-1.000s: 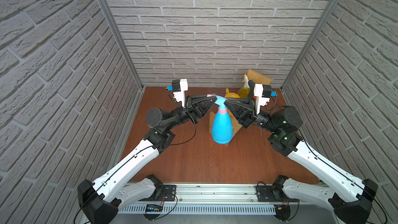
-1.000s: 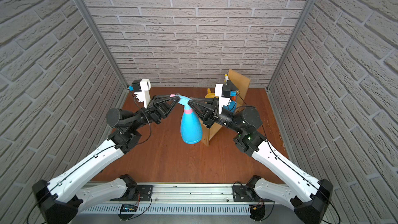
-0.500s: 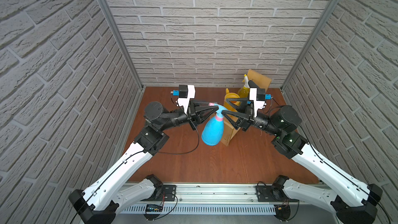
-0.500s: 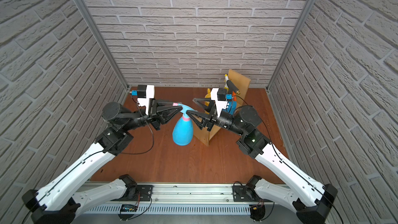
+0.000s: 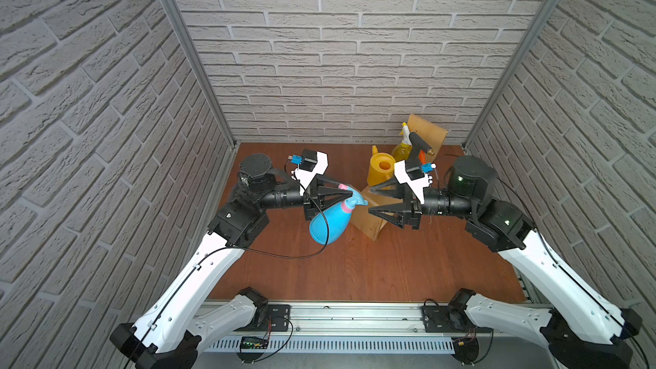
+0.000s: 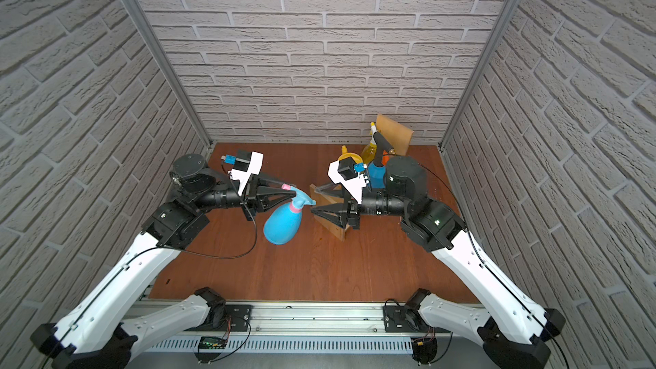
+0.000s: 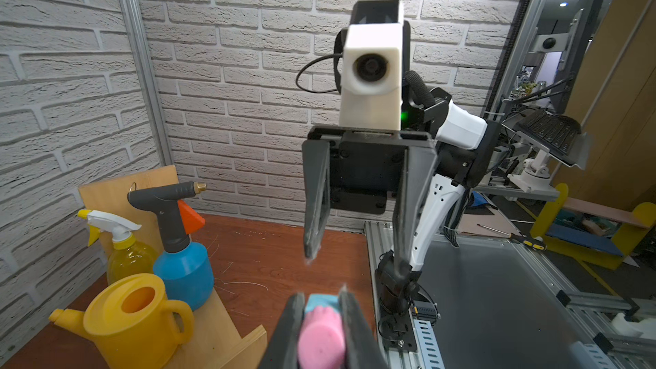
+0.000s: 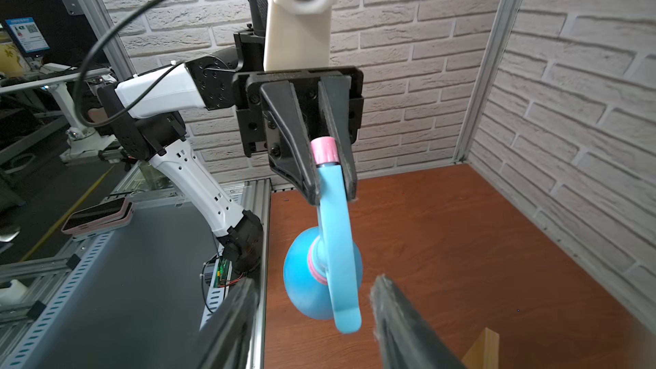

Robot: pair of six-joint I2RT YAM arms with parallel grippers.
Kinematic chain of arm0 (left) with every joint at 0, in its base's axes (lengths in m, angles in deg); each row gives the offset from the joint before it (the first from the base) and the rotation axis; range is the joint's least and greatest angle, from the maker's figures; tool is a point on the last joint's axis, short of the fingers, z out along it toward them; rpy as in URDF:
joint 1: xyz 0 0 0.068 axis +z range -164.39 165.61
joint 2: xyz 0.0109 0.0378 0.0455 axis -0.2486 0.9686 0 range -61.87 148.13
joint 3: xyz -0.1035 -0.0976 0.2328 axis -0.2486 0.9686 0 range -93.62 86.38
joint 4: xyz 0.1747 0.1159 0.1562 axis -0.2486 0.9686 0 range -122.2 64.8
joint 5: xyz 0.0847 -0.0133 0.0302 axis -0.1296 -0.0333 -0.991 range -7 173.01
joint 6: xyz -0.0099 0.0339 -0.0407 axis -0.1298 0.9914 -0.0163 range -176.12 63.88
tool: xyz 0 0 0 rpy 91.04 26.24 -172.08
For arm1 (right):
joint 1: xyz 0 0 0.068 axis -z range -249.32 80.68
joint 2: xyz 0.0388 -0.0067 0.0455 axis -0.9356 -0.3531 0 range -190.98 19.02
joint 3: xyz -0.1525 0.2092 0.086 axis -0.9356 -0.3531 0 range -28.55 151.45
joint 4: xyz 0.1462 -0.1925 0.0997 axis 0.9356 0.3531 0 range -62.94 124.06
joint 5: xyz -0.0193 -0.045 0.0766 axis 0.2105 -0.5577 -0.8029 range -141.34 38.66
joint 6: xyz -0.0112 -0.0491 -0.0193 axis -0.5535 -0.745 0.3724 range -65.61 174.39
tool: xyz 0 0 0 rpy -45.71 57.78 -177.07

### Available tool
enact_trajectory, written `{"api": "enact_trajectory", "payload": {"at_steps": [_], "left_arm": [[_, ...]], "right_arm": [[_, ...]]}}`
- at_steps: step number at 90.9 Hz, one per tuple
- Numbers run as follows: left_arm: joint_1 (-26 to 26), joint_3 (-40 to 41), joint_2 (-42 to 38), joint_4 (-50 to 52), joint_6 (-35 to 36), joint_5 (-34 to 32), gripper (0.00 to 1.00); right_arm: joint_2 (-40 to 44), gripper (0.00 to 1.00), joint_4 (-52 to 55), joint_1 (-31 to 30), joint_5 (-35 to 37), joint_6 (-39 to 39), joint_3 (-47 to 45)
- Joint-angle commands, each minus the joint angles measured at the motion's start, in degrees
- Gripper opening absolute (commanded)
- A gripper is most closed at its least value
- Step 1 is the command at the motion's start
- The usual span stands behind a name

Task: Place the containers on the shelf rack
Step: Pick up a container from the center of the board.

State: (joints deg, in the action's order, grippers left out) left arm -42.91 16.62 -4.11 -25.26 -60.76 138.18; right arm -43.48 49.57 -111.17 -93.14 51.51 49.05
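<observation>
From my station both top views were bright and evenly lit from above, with only soft, faint shadows on the reddish desk (image 5: 372,264) and the brick walls (image 5: 88,101) bowing outward toward the frame edges. In the wrist views the near fingers (image 8: 408,328) were blurred and dark and the pink nozzle (image 7: 321,344) soft, while the background was sharp.

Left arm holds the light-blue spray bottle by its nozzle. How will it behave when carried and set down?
Probably swings: the left gripper pinches only the pink nozzle end, and the light-blue spray bottle hangs tilted below. Smooth plastic may pivot or slip in that narrow grip. The wide base should stand steadily, but landing tilted could tip it.
</observation>
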Motion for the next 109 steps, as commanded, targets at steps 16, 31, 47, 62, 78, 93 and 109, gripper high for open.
{"api": "enact_trajectory", "payload": {"at_steps": [16, 31, 47, 62, 78, 93, 109], "left_arm": [[-0.65, 2.42, -0.54, -7.62, -3.45, 0.17, 0.00], [-0.69, 3.13, -0.71, -8.31, -3.75, -0.24, 0.00], [-0.74, 3.22, -0.08, -8.84, -3.78, -0.08, 0.00], [-0.72, 3.22, 0.15, -9.40, -4.12, 0.11, 0.00], [-0.69, 3.48, -0.01, -9.32, -4.09, -0.34, 0.00], [-0.68, 3.60, -0.49, -9.06, -4.09, -3.00, 0.08], [-0.73, 4.53, -1.79, -12.38, -6.90, -6.28, 0.84]], "right_arm": [[-3.69, 0.55, -4.12, -1.00, -2.30, 5.99, 2.61], [-4.72, 0.46, -6.34, -1.20, -4.81, 7.99, 2.97], [-5.50, 0.37, -8.15, -1.56, -5.65, 10.21, 2.89], [-6.22, 0.25, -6.95, -1.78, -6.10, 9.43, 3.25], [-6.73, 0.08, -6.29, -1.83, -7.79, 8.32, 3.67], [-6.61, 0.04, -5.72, -1.76, -8.25, 6.85, 3.68], [-4.49, 0.04, -5.63, -1.66, -4.65, 5.12, 2.05]]}}
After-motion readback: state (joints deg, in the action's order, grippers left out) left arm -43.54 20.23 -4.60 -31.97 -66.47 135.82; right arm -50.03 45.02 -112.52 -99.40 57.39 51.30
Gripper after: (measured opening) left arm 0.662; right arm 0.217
